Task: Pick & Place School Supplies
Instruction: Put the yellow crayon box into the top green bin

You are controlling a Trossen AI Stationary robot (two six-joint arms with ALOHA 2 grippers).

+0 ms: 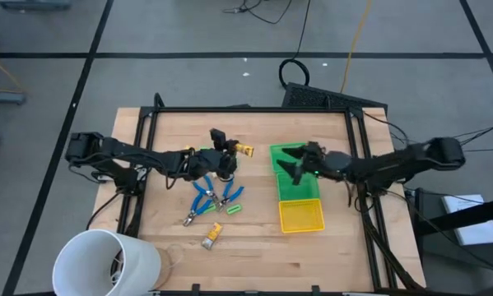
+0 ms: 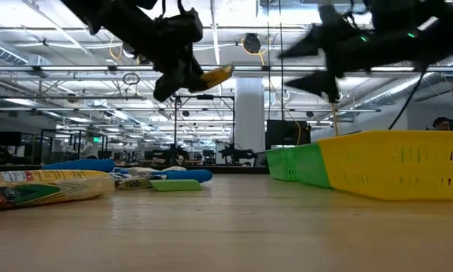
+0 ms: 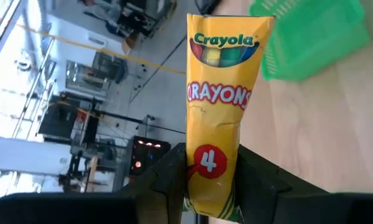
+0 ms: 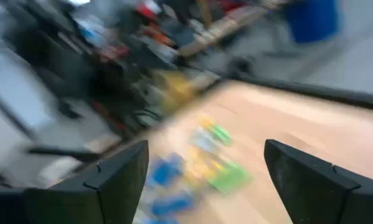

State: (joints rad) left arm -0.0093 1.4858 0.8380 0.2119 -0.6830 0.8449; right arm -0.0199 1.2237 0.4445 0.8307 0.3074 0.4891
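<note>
While raised, left claw [image 3: 212, 186] (clamping crayon pack [image 3: 220, 106]) mid-table.

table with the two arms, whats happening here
The left gripper holds a yellow Crayola crayon pack up off the table. The right gripper hangs open and empty over the green bin. Blue-handled pliers, green pieces and another crayon pack lie on the wood.

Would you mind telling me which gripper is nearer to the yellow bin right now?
The right. The right gripper, open, hovers over the green bin, which adjoins the yellow bin. The left gripper holds a crayon pack above mid-table, farther from the yellow bin.
</note>
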